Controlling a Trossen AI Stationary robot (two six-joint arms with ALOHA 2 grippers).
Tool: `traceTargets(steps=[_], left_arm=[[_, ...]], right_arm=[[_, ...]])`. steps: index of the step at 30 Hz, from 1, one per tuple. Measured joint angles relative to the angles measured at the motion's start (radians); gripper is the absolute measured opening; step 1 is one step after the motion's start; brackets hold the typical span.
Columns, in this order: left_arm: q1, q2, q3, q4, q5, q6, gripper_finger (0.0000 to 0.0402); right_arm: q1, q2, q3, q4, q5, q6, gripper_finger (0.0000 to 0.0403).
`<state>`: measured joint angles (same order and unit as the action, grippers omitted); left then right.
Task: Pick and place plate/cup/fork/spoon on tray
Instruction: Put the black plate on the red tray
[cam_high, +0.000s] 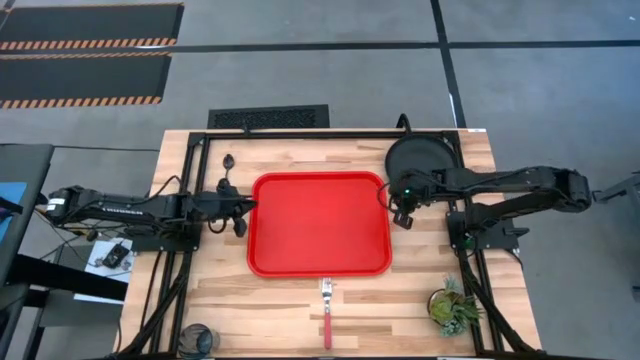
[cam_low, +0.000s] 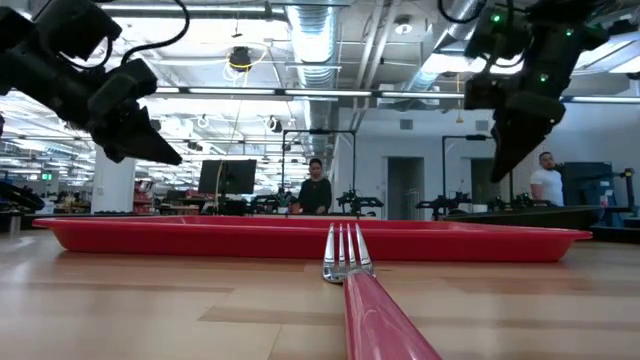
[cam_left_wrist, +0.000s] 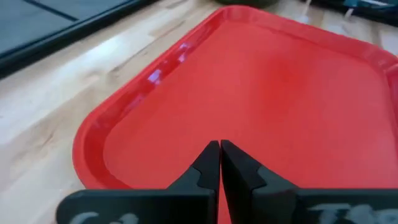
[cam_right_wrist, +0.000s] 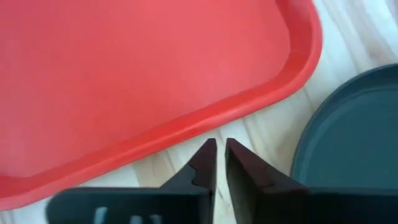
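The red tray (cam_high: 320, 222) lies flat in the middle of the table. The dark plate (cam_high: 420, 157) lies at the far right, just beyond the tray's far right corner. The dark spoon (cam_high: 228, 166) lies far left of the tray. The red-handled fork (cam_high: 327, 310) lies at the near edge, its tines toward the tray. The dark cup (cam_high: 197, 338) stands at the near left corner. My left gripper (cam_high: 240, 215) is shut and empty, above the tray's left rim (cam_left_wrist: 93, 134). My right gripper (cam_high: 403, 215) is shut and empty, above the wood between the tray's right rim (cam_right_wrist: 261, 102) and the plate (cam_right_wrist: 354, 130).
A small potted green plant (cam_high: 452, 305) stands at the near right. Black frame rails run along the table's left and right sides. People stand in the room beyond the table (cam_low: 316, 185). Bare wood lies left and right of the fork.
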<state>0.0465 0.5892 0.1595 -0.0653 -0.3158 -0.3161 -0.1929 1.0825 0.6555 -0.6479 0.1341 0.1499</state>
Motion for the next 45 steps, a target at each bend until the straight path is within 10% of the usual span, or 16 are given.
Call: traceTargets(steps=[6, 23, 45], left_arm=[[0.001, -0.08, 0.0, 0.01, 0.07, 0.032, 0.0], [0.001, -0.217, 0.0, -0.037, 0.094, 0.074, 0.0], [0.001, -0.217, 0.0, -0.058, 0.093, 0.094, 0.0]], right_arm=[[-0.066, -0.096, -0.105, 0.034, 0.03, 0.009, 0.001], [-0.236, 0.194, -0.112, 0.054, 0.109, -0.002, 0.0196], [-0.233, 0.181, -0.066, 0.01, 0.157, -0.058, 0.0014]])
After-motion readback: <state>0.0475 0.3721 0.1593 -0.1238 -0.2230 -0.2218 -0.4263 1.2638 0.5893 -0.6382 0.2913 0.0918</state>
